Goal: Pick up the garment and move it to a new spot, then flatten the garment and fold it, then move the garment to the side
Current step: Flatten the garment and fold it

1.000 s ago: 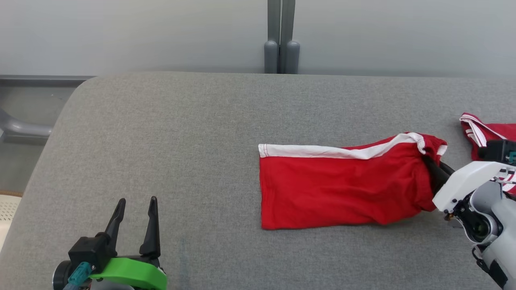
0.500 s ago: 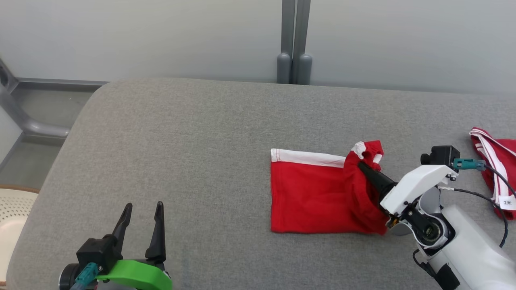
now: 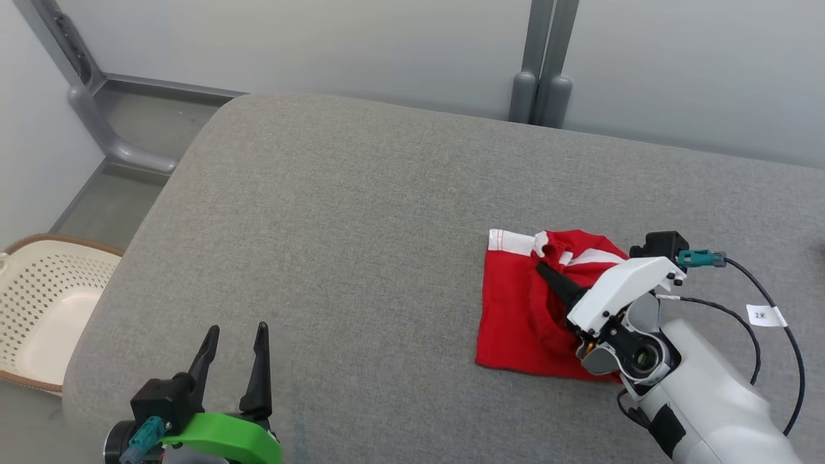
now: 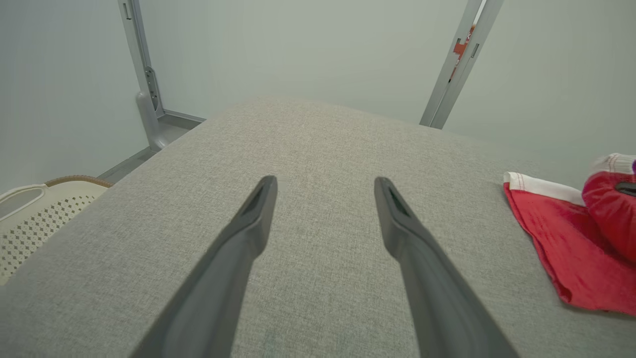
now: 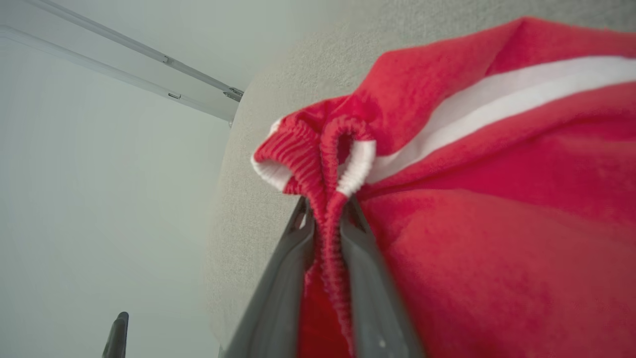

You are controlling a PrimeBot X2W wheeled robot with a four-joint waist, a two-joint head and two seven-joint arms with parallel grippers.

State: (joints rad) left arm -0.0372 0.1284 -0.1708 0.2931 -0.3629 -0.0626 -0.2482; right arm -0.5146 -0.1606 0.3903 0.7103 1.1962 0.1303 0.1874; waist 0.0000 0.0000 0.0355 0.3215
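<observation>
The right gripper (image 3: 543,268) is pinching the red garment (image 3: 515,316) by its ribbed waistband (image 5: 330,164), jaws clamped tight on the bunched edge, right of centre in the head frame. That held end is lying doubled over the rest of the cloth, which is resting on the grey surface (image 3: 354,225). The left gripper (image 3: 235,332) is hovering at lower left, fingers wide apart, holding nothing. A cream basket (image 3: 38,309) is sitting at the left edge.

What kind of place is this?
Probably a robot test booth, not a home: plain pale wall panels on grey metal posts, a grey fabric-covered table, a cream perforated plastic basket beside it.
</observation>
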